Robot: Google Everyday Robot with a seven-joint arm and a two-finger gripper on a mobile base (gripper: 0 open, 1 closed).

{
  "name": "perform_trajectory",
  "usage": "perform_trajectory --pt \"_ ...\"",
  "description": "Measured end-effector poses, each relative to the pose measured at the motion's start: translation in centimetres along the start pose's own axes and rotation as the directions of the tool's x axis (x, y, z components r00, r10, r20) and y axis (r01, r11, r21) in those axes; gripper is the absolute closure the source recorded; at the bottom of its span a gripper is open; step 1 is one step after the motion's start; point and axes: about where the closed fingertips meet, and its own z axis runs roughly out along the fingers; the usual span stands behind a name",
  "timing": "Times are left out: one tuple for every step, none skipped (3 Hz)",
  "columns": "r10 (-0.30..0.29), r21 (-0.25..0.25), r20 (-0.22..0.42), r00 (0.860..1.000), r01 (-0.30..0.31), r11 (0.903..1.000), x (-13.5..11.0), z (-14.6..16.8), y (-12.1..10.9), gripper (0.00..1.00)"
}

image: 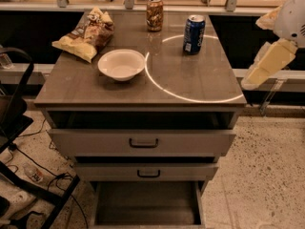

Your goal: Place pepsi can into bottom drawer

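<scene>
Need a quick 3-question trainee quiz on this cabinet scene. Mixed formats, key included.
1. True or false: the bottom drawer is open, and the pepsi can stands upright on the cabinet top.
2. Where is the gripper? A) touching the pepsi can B) off the cabinet's right side, apart from the can C) inside the bottom drawer
3. Short answer: what lies left of the bowl, toward the back?
Key: 1 true; 2 B; 3 chip bag.
</scene>
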Motion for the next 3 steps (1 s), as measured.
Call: perform_trajectory --pt "0.054 0.059 0.202 0.978 -0.067 0.9960 0.0 2.0 -3.8 0.00" --pt "0.087 0.136 0.470 0.879 -0.169 0.9762 -0.4 4.2 -8.2 0.00" --pt "0.071 0.207 0.605 0.793 -0.242 0.9479 -1.0 5.3 -10.9 0.00"
